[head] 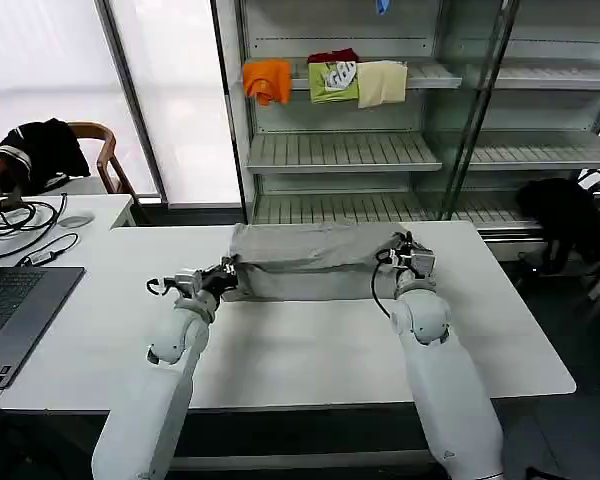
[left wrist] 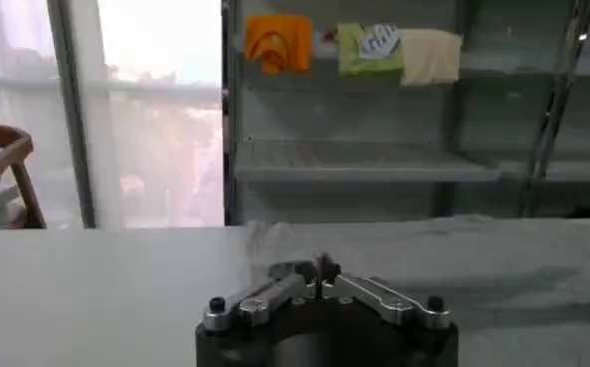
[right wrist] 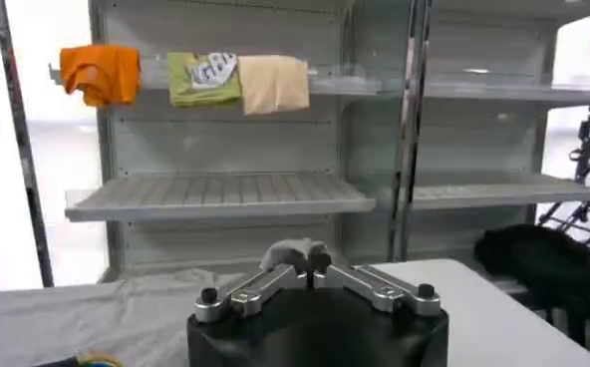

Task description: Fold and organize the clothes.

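The right gripper (right wrist: 313, 261) has its fingers pinched together on a little bump of the grey shirt (right wrist: 126, 309). The shirt lies on the white table (right wrist: 494, 319). Behind, orange (right wrist: 101, 72), green (right wrist: 203, 80) and cream clothes (right wrist: 273, 84) hang on a shelf (right wrist: 220, 196).

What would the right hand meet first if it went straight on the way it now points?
Shut on the shirt, the right hand points away from the robot. Beyond the table edge, it would probably meet the shelf unit first; depth is unclear.
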Motion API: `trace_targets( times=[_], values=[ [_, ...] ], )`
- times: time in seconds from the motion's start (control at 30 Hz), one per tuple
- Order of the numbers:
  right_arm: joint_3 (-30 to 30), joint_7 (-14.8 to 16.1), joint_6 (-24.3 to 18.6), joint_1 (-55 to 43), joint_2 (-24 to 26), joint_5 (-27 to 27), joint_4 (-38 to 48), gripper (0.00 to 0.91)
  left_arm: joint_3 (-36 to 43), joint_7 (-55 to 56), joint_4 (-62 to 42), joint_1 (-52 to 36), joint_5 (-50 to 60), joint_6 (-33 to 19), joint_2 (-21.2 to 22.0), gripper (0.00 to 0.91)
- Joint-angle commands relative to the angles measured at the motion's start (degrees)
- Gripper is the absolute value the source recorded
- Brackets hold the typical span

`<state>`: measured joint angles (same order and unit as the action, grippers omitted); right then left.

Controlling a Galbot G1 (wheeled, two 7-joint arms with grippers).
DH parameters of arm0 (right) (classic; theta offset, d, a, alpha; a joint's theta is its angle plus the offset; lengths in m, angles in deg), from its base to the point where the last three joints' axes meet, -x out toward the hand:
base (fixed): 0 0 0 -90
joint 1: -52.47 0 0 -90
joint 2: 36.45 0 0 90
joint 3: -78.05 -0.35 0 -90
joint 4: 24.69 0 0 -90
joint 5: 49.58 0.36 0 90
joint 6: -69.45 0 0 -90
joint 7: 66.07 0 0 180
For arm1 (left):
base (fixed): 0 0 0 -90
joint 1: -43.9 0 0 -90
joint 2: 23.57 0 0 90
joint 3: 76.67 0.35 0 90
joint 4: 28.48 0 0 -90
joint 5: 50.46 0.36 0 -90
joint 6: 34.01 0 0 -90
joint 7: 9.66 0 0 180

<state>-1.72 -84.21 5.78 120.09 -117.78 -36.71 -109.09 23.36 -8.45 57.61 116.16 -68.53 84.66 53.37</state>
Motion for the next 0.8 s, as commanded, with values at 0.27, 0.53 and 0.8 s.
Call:
trace_targets(
  times=[0.27,0.53,0.8],
  values=[
    [-0.1,1.2,-0.2,-0.5,-0.4,-0.3,2.6,0.0,0.7,-0.4,-1.5,0.2,1.3,-1.0,-0.2,0.02],
    [0.3,0.2,2.8,0.0,-1.4,-1.1,2.1,0.907,0.9,0.1,-1.0,0.5,2.7,-0.4,0.0,0.907],
    [0.6,-2.6,6.4,1.7,-1.5,-2.1,1.3,0.907,0.8,0.5,-0.4,1.5,2.8,0.3,-0.1,0.846]
  ],
)
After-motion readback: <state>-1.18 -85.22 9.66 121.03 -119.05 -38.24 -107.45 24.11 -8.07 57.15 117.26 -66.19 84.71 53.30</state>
